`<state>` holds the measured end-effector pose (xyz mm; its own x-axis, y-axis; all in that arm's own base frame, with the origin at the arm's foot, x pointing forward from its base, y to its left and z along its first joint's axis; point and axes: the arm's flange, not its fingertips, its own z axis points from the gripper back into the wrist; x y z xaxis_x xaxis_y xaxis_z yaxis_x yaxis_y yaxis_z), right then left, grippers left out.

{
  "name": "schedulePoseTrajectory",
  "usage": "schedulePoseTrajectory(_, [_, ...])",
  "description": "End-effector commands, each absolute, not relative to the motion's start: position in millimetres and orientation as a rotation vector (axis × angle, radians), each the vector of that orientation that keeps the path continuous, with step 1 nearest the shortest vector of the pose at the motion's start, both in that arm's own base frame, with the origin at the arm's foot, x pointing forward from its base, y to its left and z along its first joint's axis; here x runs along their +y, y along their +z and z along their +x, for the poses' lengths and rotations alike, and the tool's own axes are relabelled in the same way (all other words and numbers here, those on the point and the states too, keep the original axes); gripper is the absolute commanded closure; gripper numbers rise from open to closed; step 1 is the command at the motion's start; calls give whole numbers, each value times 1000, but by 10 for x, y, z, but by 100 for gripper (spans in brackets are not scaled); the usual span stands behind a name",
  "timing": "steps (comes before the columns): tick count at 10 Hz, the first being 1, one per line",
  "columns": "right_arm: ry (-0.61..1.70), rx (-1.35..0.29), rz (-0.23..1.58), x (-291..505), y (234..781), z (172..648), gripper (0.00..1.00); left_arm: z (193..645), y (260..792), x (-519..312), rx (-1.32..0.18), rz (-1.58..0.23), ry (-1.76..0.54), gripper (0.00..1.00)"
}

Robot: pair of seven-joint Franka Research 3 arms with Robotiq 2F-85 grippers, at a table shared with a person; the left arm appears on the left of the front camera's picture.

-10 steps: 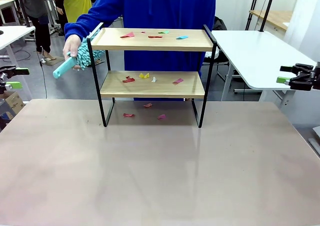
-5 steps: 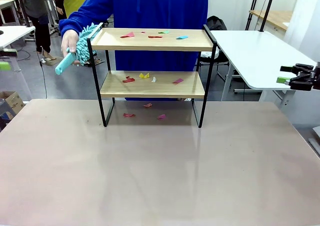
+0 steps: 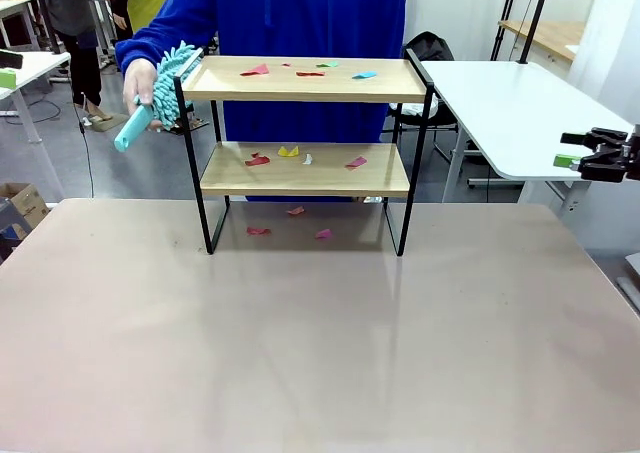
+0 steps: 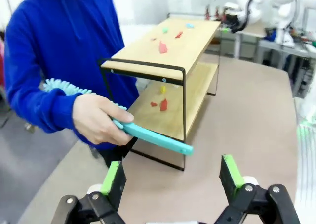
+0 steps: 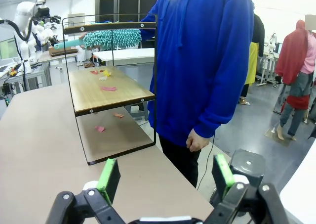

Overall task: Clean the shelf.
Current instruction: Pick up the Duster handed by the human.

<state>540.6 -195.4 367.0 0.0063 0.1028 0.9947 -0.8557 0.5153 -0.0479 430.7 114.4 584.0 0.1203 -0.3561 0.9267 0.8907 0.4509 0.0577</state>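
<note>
At the far left, our left pincer (image 4: 171, 174) is raised high, off the shelf's left end. Its jaws are spread wide and there is nothing between them.

Just beyond it, the person's hand (image 3: 140, 81) grips a turquoise duster (image 3: 168, 71) partway along its handle. The fluffy head is up at the left end of the shelf (image 3: 300, 92), level with the top board, though we cannot tell whether it touches. The free end of the handle slants down and out toward our left arm.

The shelf stands at the far middle of the surface, directly in front of the person. Coloured paper scraps (image 3: 256, 70) lie on the top board, on the lower board and on the surface beneath, so we judge that the cleaning has not begun.

The step in hand looks to us like the duster being offered, though it could equally be the person's own first stroke. If it is an offer, our left arm must reach for the free end of the handle, set its jaws across the flat sides below the person's fingers, and close. The top board should then be swept first, since the scraps will drop to the levels below.

At the far right, our right pincer (image 3: 566, 149) waits well apart from the shelf, with its jaws wide and empty.
</note>
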Motion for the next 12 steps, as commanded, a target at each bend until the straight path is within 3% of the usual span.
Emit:
schedulePoseTrajectory(1, [864,-1365,723,-1936,3691,5403,0,3999,5864,662,-1034,-539,-886,0])
schedulePoseTrajectory(5, [864,-1365,723,-1936,3691,5403,0,3841,5721,-145,-836,-453,-798,0])
schedulePoseTrajectory(10, [864,-1365,723,-1936,3691,5403,0,3862,5702,-180,-889,-442,-794,0])
schedulePoseTrajectory(12, [864,-1365,723,-1936,3691,5403,0,3850,6011,-387,-883,-303,-735,0])
